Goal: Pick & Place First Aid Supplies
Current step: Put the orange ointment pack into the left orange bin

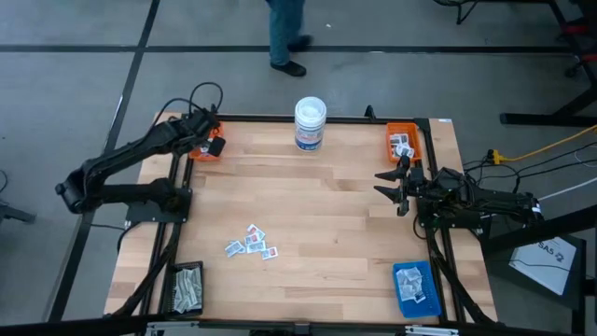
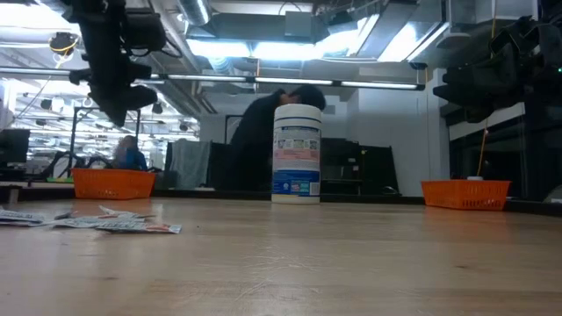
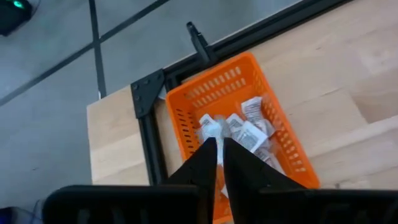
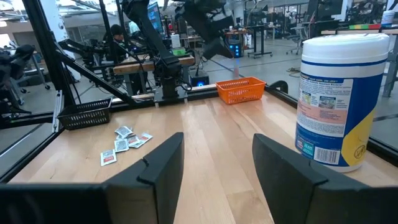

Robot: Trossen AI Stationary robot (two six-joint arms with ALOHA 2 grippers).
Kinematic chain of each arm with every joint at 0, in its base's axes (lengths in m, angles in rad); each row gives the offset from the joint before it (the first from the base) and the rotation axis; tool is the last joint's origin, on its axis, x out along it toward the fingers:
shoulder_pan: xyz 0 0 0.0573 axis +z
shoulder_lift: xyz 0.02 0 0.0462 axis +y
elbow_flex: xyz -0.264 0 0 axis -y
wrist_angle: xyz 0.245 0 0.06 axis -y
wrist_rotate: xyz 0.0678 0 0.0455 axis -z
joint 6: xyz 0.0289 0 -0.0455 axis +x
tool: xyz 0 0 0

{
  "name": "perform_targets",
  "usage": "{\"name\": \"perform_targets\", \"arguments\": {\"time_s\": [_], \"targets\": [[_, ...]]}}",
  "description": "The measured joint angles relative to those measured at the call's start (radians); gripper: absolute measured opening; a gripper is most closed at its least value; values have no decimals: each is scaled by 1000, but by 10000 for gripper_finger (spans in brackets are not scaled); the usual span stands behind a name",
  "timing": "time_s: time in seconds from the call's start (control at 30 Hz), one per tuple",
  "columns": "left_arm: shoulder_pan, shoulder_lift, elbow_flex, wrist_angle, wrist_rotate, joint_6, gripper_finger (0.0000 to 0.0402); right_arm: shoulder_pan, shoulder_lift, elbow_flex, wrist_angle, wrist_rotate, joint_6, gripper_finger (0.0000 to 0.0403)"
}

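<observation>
Packets (image 1: pixel 250 242) loose mid-table; L gripper (image 3: pixel 219 152) pinched on 1 over orange basket (image 3: pixel 186 115); R gripper (image 4: pixel 217 155) open, idle.

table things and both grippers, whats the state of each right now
left gripper: shut on a packet, over the far-left orange basket
right gripper: open, empty
loose packets: flat on the table
white tub: upright, lid on
blue tray: holds packets
black basket: holds strips

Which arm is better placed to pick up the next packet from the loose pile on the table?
Probably left: the right gripper is open and empty, but the left gripper hangs over its orange basket, a little nearer the packets.
</observation>
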Motion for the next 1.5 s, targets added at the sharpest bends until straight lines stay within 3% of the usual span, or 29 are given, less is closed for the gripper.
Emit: {"name": "perform_targets", "arguments": {"time_s": [0.37, 0.57, 0.73, 1.07, 1.3, 1.5], "targets": [[18, 81, 0, 2, 5, 28, 110, 0, 0, 0, 0, 0, 0, 191], [-57, 90, 0, 44, 142, 91, 129, 0, 0, 0, 0, 0, 0, 191], [-198, 88, 0, 84, 156, 71, 123, 0, 0, 0, 0, 0, 0, 191], [-579, 105, 0, 204, 313, 40, 119, 0, 0, 0, 0, 0, 0, 191], [-865, 161, 0, 258, 329, -24, 114, 0, 0, 0, 0, 0, 0, 191], [-1069, 227, 0, 327, 405, -82, 114, 0, 0, 0, 0, 0, 0, 191]]}}
